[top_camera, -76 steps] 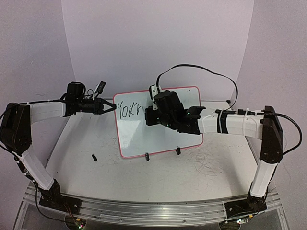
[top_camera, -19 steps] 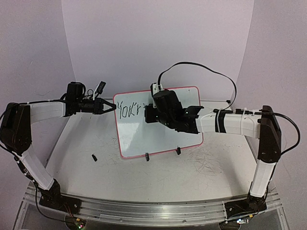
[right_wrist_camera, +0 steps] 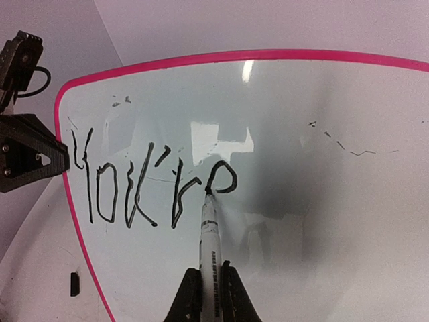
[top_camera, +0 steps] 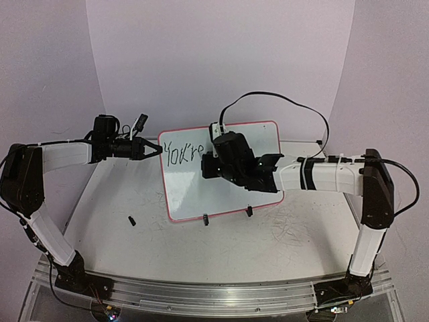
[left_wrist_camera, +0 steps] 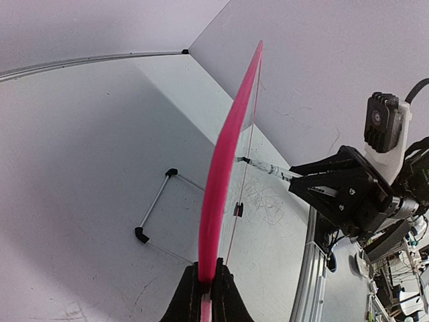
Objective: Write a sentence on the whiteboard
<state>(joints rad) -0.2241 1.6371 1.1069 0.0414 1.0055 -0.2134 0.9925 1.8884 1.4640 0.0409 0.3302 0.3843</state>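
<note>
The whiteboard (top_camera: 228, 191), white with a red-pink rim, stands tilted on black clip feet at mid-table. My left gripper (top_camera: 155, 150) is shut on its left rim (left_wrist_camera: 218, 201), seen edge-on in the left wrist view. Black marker text (right_wrist_camera: 151, 184), the start of the sentence, reads "You'r" with a partly drawn loop after it. My right gripper (right_wrist_camera: 211, 288) is shut on a white marker (right_wrist_camera: 209, 248). Its black tip (right_wrist_camera: 208, 193) touches the board at the loop's lower left. In the top view the right gripper (top_camera: 209, 164) covers the board's middle.
A small black cap (top_camera: 131, 220) lies on the table left of the board. The wire stand (left_wrist_camera: 154, 208) props the board from behind. Old scribble marks (top_camera: 291, 225) stain the table right of the board. A black cable (top_camera: 281, 100) arcs above the right arm.
The right gripper has shifted slightly down and left with the marker, and a new loop stroke has appeared after the "r". The left arm has held still.
</note>
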